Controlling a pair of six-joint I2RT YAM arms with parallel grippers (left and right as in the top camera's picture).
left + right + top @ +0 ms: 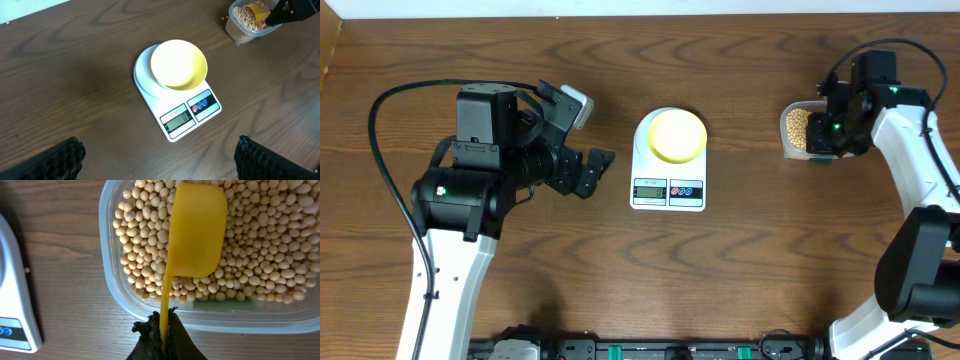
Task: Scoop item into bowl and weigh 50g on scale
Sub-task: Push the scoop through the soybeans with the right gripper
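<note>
The pale yellow bowl (677,135) stands empty on the white scale (668,190) at the table's middle; both also show in the left wrist view, the bowl (178,65) on the scale (180,117). The tan beans (260,260) fill a clear plastic container (115,295) at the right (797,130). My right gripper (164,332) is shut on the handle of a bright yellow scoop (196,230), whose cup lies bottom-up over the beans. My left gripper (160,160) (582,165) is open and empty, left of the scale.
The scale's display and its red and blue buttons (200,105) face the table's front edge. Cables run behind both arms.
</note>
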